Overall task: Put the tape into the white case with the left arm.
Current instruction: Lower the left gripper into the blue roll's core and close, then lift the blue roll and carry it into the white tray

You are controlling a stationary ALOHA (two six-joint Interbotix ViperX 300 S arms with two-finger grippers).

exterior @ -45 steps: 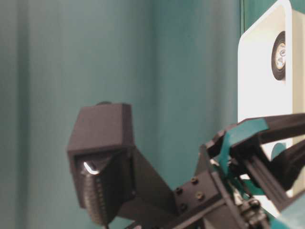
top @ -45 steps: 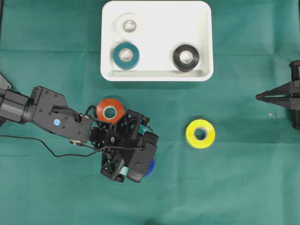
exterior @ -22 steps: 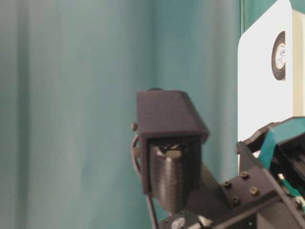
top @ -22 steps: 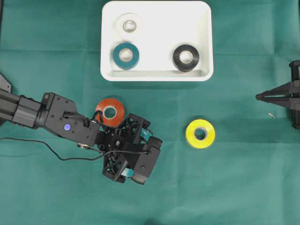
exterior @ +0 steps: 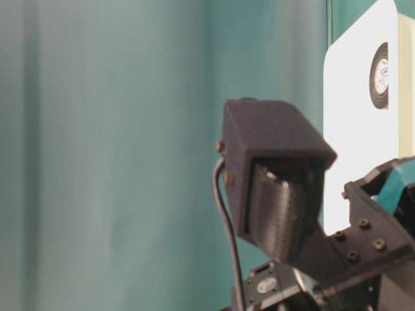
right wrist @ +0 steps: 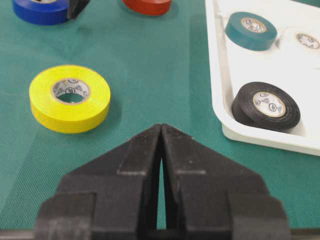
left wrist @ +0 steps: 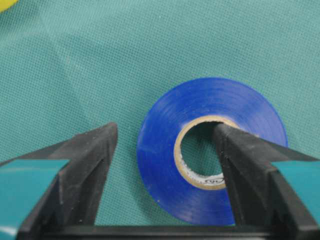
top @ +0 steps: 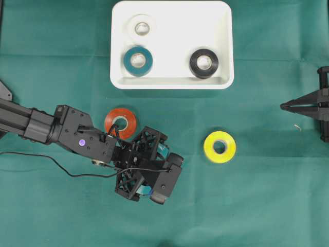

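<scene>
Blue tape roll [left wrist: 210, 150] lies flat on the green cloth [top: 267, 195] of the bench, under the left gripper [left wrist: 165, 145]. In the left wrist view the jaws stand apart astride one side of the ring: one finger [left wrist: 245, 165] reaches into the cardboard core, the other finger [left wrist: 85, 160] sits outside the roll with a gap of cloth between it and the tape. Whether the inner finger presses the core wall cannot be told.

White case [top: 226, 46] lies at the far edge, well apart from the blue roll; it holds a white roll [top: 141, 25], a teal roll [top: 138, 60] and a black roll [top: 204, 63].

Orange roll [top: 120, 122] lies just beside the left arm [top: 61, 136]; a yellow roll [top: 220, 146] lies to the right, between the two arms.

Right gripper [right wrist: 161, 131] rests at the right edge, its jaws closed on nothing.
</scene>
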